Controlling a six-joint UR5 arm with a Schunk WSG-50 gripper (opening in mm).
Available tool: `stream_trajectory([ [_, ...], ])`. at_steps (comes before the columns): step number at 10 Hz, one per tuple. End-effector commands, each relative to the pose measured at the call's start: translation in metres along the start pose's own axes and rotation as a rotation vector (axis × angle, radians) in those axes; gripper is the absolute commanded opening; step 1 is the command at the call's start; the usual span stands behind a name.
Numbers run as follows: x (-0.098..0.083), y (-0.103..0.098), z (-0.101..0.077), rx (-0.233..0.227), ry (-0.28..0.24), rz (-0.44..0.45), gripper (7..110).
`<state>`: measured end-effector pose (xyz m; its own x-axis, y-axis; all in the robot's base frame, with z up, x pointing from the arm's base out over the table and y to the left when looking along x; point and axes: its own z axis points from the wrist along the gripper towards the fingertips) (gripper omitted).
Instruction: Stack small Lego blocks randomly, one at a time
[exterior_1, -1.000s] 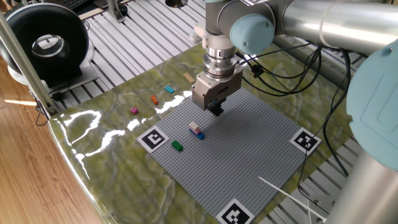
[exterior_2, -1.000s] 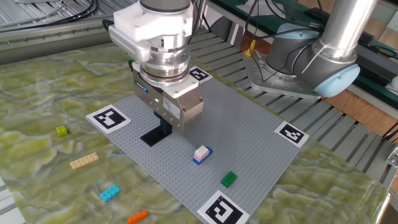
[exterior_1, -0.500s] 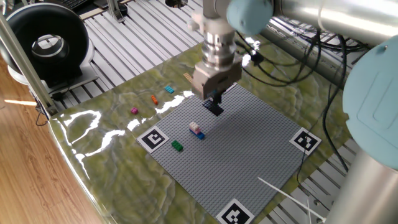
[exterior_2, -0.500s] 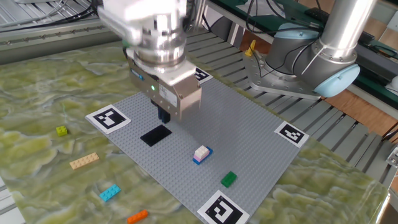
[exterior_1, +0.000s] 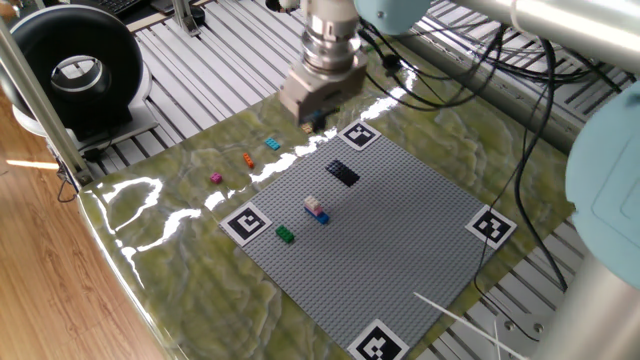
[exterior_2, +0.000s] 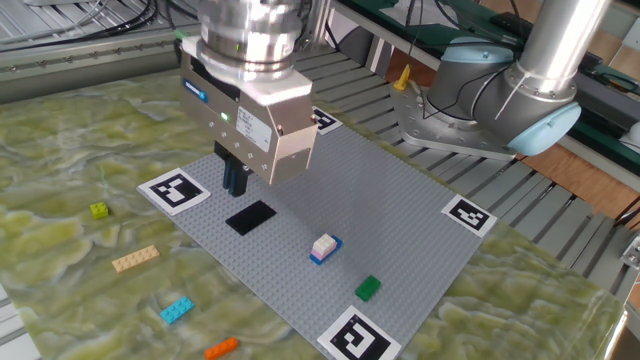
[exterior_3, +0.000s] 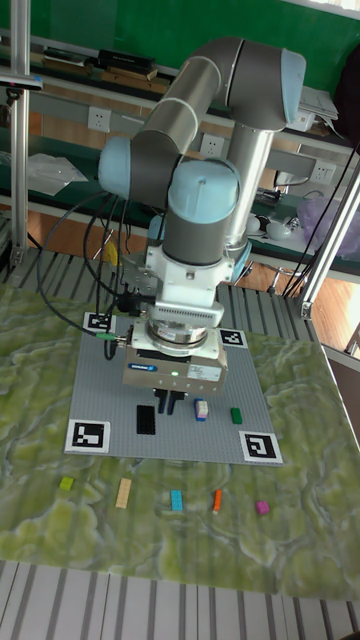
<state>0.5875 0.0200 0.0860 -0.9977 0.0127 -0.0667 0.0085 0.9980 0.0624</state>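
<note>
My gripper (exterior_2: 235, 181) hangs nearly closed and empty above the grey baseplate (exterior_2: 385, 200), up and to the left of the dark flat plate (exterior_2: 250, 217) lying on it. In one fixed view the gripper (exterior_1: 311, 117) is near the mat's far edge, clear of the plate (exterior_1: 342, 172). A white-pink block sits on a blue one (exterior_2: 324, 247) mid-plate, and a green block (exterior_2: 368, 288) stands nearer the front marker. On the mat lie yellow-green (exterior_2: 99, 210), tan (exterior_2: 135, 259), cyan (exterior_2: 176, 310), orange (exterior_2: 222, 348) and magenta (exterior_1: 216, 178) blocks.
Black-and-white marker tags (exterior_2: 173, 190) sit at the baseplate's corners. The green marbled mat (exterior_1: 180, 260) surrounds the baseplate. A black round device (exterior_1: 75, 70) stands at the far left. Cables (exterior_1: 470, 110) trail behind the arm, and its own base (exterior_2: 500, 95) stands behind.
The gripper has lifted off the dark flat plate, left it on the baseplate, and moved up and away toward the loose blocks' side. The blocks have not moved.
</note>
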Motion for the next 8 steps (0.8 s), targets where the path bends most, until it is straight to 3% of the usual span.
stream_trajectory([
  [1,-0.013,0.004,-0.009,0.024,-0.006,-0.067,7],
  [3,-0.007,-0.011,0.001,0.067,0.046,-0.095,7],
  [6,-0.013,-0.021,0.000,0.051,0.037,-0.067,7],
  [8,-0.020,-0.016,0.007,0.022,0.032,-0.054,7],
])
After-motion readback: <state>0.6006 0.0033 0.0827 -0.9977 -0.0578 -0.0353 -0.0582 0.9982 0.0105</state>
